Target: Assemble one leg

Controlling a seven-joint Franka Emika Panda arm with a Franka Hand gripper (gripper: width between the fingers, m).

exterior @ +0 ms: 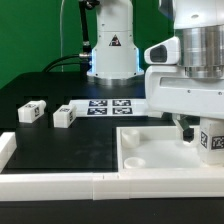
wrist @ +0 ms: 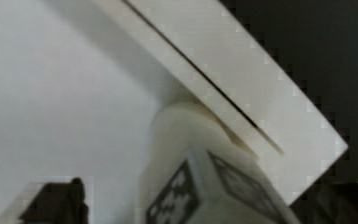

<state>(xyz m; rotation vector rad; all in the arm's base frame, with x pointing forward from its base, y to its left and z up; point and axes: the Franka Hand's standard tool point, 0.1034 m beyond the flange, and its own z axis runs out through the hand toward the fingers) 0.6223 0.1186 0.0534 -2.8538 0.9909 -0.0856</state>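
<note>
Green backdrop, black table [exterior: 60, 140], and the arm's base [exterior: 112, 45] at the back: that is the setting. My gripper [exterior: 192, 130] is low over the white panel [exterior: 150, 150] on the exterior view's right. The leg [exterior: 213, 140] I am working with is just beside my fingers, its square tag facing out, right at the picture's edge. In the wrist view the leg [wrist: 202, 175] stands directly under me, on or just above the panel's flat inside and close to the raised rim [wrist: 229, 80]. I judge this to be the seating step: the leg has been brought to its place on the panel and now has to go in. The next move calls for keeping it upright and square to the rim, then pressing or turning it home without letting it tip. I am not clamped on the leg, only standing open around it. Both dark fingers show in the wrist view, one at the bottom left, with pale panel between it and the leg, and the other at the bottom right corner. The exterior view cuts off most of the leg. The joint it must enter is hidden under it, and blur hides whether it touches the panel. Two loose legs [exterior: 32, 112] and [exterior: 64, 116] lie well apart on the exterior view's left, near the marker board [exterior: 110, 106].
</note>
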